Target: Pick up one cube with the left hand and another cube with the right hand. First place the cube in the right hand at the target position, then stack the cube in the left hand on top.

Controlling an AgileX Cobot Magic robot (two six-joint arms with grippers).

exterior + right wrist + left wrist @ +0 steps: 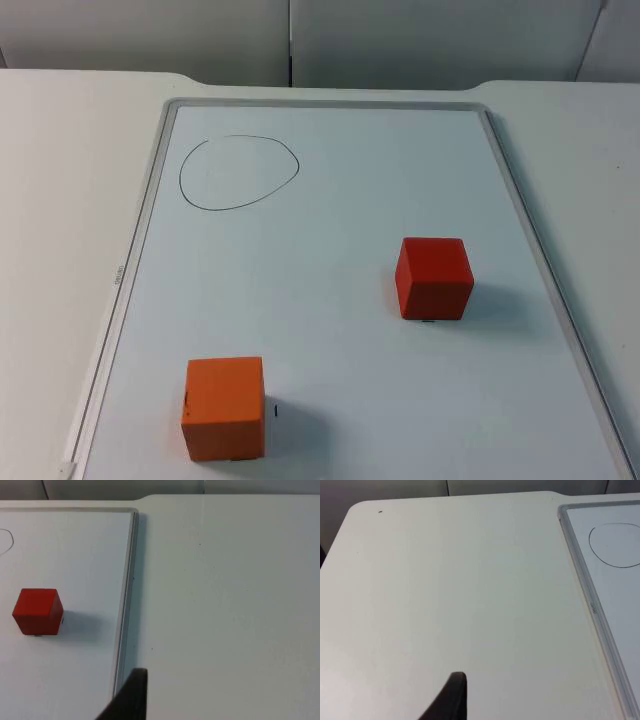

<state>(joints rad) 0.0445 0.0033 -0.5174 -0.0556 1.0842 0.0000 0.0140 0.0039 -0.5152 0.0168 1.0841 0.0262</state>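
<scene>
Lying flat on the white table [60, 200], a whiteboard [330, 180] with a pale metal frame is seen, and both cubes are set on it. Nearest the camera, an orange cube [224, 408] is found by the board's near left edge, matt and square-edged, a tiny dark mark just beside it on the board. Further in and to the right, a red cube [433, 278] is placed, well apart from the orange one and near the right frame, its faces equally dull and smooth. Beyond both, at the far left of the board, a hand-drawn black ring [239, 172] is marked, a rough oval. A grey partition wall [300, 40] is seen behind the table.

The left gripper [451, 700] is held over bare table outside the board's left frame; the right gripper [131, 697] is held just outside the right frame, the red cube visible past it. Whether either is released or clenched cannot be told, since perhaps a single fingertip is glimpsed on each.
</scene>
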